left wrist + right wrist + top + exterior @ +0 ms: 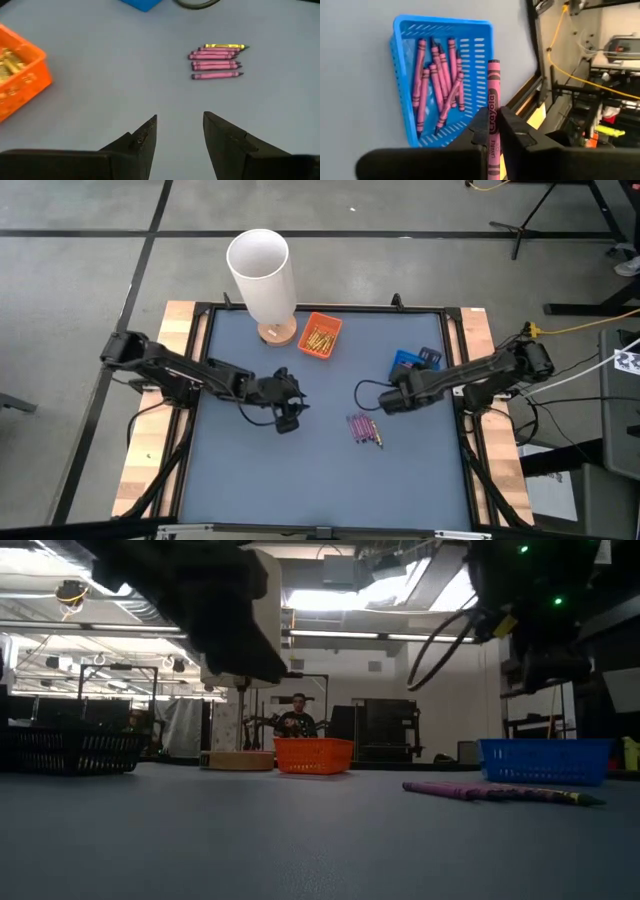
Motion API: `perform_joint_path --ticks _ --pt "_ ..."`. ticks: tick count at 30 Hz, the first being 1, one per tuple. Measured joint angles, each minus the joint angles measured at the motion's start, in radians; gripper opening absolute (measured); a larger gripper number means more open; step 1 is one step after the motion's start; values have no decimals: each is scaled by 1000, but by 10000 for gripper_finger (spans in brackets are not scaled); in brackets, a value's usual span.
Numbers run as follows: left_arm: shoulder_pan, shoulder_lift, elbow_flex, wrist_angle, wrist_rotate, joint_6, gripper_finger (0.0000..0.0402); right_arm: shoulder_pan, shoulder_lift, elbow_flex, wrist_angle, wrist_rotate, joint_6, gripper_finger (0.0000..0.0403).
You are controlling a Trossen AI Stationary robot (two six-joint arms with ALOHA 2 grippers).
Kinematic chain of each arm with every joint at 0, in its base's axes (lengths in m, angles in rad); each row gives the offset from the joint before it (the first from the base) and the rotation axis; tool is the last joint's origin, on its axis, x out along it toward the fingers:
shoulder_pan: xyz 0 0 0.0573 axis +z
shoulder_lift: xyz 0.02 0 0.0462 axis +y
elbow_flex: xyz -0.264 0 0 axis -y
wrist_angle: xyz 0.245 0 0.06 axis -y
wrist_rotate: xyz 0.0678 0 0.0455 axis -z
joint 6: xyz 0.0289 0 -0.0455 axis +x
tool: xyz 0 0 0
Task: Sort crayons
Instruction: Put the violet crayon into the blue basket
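Right wrist view: purple crayon (493, 107) between fingers

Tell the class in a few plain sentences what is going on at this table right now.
A two-armed robot is sorting crayons by colour. The right gripper is shut on a purple crayon near the blue tray, which already holds purple crayons. The orange tray holds yellow ones. A small row of loose crayons, mostly purple with one yellow, lies on the table. The left gripper is open and empty, facing that row.
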Motion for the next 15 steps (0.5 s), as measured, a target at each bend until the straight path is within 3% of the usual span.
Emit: perform_joint_path --ticks 7,15 --pt "-15 126 0 255 51 35 144 -75 0 -25 58 -67 -129 24" --pt "-41 287 0 601 53 170 144 -144 0 -46 59 -117 -133 24"
